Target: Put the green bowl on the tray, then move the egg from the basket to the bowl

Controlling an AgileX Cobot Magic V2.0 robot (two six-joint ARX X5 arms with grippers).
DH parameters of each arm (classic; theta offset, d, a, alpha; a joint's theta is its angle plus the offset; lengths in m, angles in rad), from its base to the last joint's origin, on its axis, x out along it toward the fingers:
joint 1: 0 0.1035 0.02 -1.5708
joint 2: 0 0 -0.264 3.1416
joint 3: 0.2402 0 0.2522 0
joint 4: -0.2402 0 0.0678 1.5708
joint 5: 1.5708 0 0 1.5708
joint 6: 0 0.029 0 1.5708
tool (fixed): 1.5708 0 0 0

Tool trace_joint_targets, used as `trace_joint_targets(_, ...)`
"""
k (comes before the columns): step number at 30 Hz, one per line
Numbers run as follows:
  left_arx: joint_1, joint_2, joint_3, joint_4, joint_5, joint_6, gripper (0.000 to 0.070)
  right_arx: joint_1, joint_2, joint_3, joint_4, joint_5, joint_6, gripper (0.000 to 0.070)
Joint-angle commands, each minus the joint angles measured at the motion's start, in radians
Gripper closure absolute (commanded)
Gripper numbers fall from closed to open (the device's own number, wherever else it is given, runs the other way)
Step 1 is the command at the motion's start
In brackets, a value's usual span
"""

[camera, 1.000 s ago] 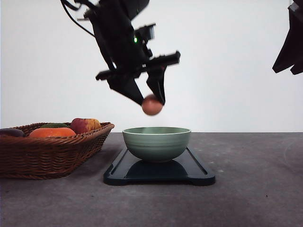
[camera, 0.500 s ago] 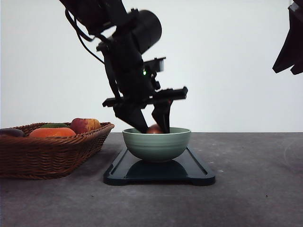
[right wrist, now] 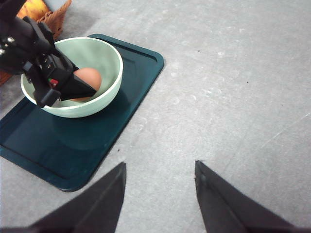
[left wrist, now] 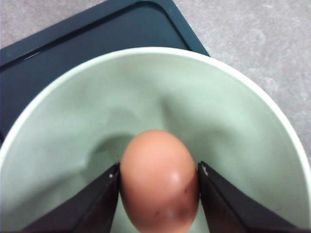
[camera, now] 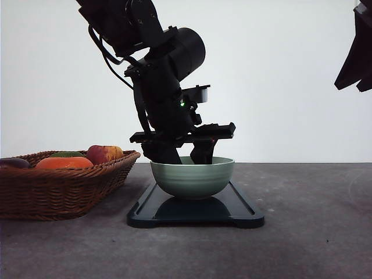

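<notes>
A: Over the tray (camera: 244,216), front view: left arm slants down from upper left, wrist bent, left gripper (camera: 185,158) dipped past the rim of the green bowl (camera: 192,180). Bowl sits centred on tray. Basket (camera: 58,189) to the left, fruit inside.

B: Right arm?

A: Only a dark piece at the upper right edge, high above the table.

B: Left wrist view?

A: Egg (left wrist: 159,180) clamped between both fingers (left wrist: 99,206), jaws narrowed to its width, inside the bowl. Whether it touches the bowl floor, cannot tell.

B: Right wrist view?

A: Right gripper (right wrist: 158,199) well above bare table beside the tray, fingers spread wide, nothing between them. Egg visible in the bowl under the left gripper.
</notes>
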Motion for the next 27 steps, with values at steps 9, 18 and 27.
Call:
trace_joint_targets(9, -0.005, 0.025, 0.21, -0.204, 0.002, 0.01, 0.0303, 0.003, 0.006, 0.002, 0.007, 0.0, -0.005, 0.0422)
trace_joint_targets(18, 0.019, 0.009, 0.41, -0.535, 0.006, 0.078, 0.0299, 0.003, 0.006, 0.002, 0.007, 0.0, -0.005, 0.0422)
trace_joint_targets(27, 0.03, -0.178, 0.223, -0.517, 0.06, 0.068, 0.0304, 0.003, 0.006, 0.002, 0.006, 0.0, -0.005, 0.0422)
